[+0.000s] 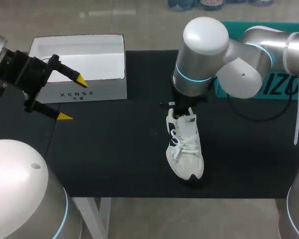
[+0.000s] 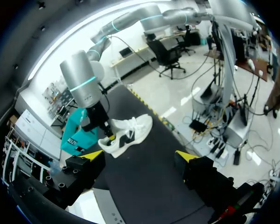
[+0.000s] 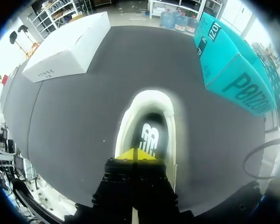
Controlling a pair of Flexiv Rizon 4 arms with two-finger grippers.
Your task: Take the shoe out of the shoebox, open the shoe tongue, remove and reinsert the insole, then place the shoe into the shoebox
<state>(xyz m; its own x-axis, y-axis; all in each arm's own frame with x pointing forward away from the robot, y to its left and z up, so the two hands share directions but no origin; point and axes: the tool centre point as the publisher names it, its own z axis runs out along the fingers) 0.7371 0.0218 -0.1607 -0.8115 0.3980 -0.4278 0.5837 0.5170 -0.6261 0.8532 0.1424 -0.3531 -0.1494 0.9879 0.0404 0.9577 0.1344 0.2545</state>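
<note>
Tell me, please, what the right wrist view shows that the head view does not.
Only the right wrist view looks down into the shoe at its insole, with the right end effector shut at the heel. Only the head view shows the laces, the shoebox standing open, and the left end effector open near it. Both show the white shoe and shoebox on the table.

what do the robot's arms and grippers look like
Both the left arm and right arm are smooth silver-grey tubes with rounded joints ringed by thin cyan lights. The left gripper and right gripper are blocky black, each finger ending in a bright yellow tip.
</note>
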